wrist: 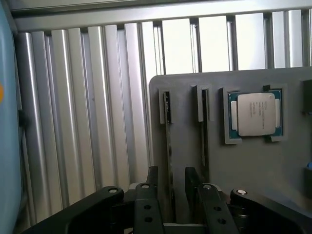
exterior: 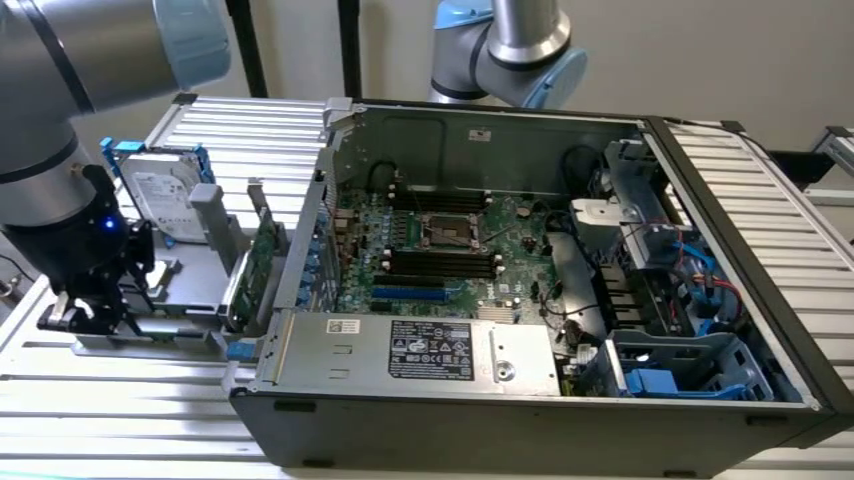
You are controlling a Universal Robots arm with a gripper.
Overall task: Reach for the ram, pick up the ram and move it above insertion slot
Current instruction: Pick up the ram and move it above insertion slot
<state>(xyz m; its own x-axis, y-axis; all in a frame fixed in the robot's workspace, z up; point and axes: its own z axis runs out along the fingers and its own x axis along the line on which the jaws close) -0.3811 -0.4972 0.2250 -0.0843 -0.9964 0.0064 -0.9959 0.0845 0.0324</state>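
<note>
In the wrist view the ram (wrist: 168,141) stands on edge in a groove of a grey holder (wrist: 243,165) and looks like a thin dark strip. My gripper (wrist: 171,184) is open. Its two black fingers (wrist: 152,181) straddle the near end of the ram without clamping it. A second strip (wrist: 204,131) stands in the neighbouring groove, just outside the other finger. In the exterior view my gripper (exterior: 83,312) hangs low over the holder (exterior: 180,290), at the exterior view's left of the open computer case. The insertion slot (exterior: 438,264) is one of several parallel black sockets on the motherboard.
A CPU chip (wrist: 254,114) lies in the holder's pocket. A hard drive (exterior: 166,200) and an upright green card (exterior: 262,262) stand on the holder between my gripper and the case wall (exterior: 318,215). A silver CPU socket (exterior: 451,230) sits among the sockets. A second arm (exterior: 514,50) stands behind the case.
</note>
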